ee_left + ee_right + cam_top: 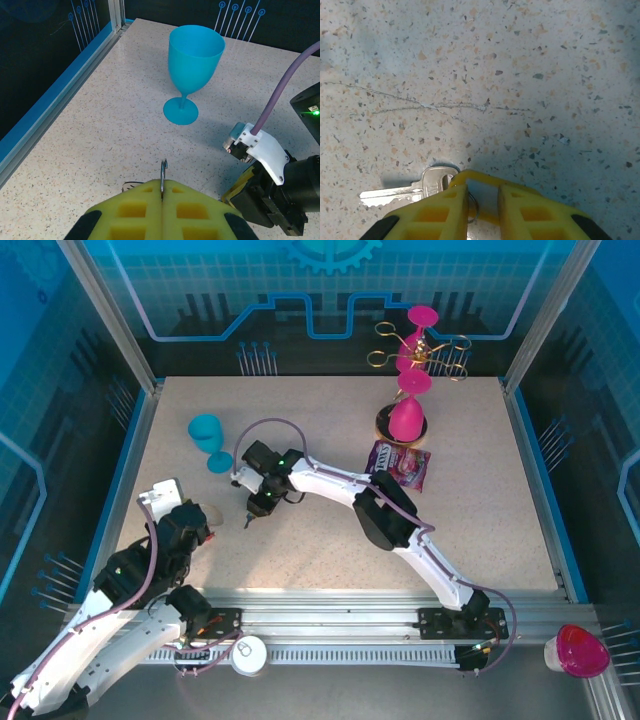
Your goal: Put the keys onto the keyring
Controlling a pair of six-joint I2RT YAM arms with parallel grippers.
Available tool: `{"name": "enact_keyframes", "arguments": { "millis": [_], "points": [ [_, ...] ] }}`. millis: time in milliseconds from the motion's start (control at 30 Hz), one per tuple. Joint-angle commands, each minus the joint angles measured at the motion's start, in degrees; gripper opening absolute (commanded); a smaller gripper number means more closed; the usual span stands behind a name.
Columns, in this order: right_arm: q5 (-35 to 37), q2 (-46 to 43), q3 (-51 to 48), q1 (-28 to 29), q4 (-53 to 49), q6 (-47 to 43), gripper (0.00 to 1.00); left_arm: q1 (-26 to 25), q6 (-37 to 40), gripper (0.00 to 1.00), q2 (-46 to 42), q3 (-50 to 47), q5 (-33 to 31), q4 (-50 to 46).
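Note:
In the left wrist view my left gripper (pixel 162 192) is shut on a thin grey metal loop, the keyring (pixel 163 172), whose edge sticks up out of the yellow pads. In the right wrist view my right gripper (pixel 482 205) is low over the table with a gap between its fingers. A silver key (pixel 415 190) lies flat at the left finger. The key's yellow tag (pixel 470 176) arches across the gap, with a small silver ring (pixel 474 210) against the left finger. From above, the right gripper (pixel 252 515) sits just right of the left gripper (pixel 205 530).
A blue goblet (pixel 207 435) stands upright behind both grippers. A purple snack packet (pixel 400 462) lies to the right, next to pink goblets (pixel 408 415) under a gold wire rack (pixel 420 345). The right arm's wrist (pixel 270 195) is close to the right of my left gripper.

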Motion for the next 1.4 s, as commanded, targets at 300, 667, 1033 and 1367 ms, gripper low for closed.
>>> {"name": "enact_keyframes", "arguments": {
  "millis": [300, 667, 1033, 1367],
  "points": [
    [8.07, -11.99, -19.45, -2.59, -5.54, -0.86, 0.26, 0.49, 1.53, 0.00, -0.11, -0.96, 0.37, 2.69],
    [10.06, -29.36, -40.84, -8.83, -5.47, 1.71, 0.33, 0.67, 8.96, 0.00, 3.32, -2.56, 7.35, 11.27],
    [7.30, -33.38, -45.36, -8.98, -1.22, 5.50, 0.41, 0.67, 17.71, 0.00, 9.21, -5.50, 21.35, 21.11],
    [5.39, -30.52, -45.27, -8.88, -1.14, 6.36, 0.35, 0.68, 20.54, 0.00, 11.79, -5.28, 25.60, 22.59]
  ]
}}
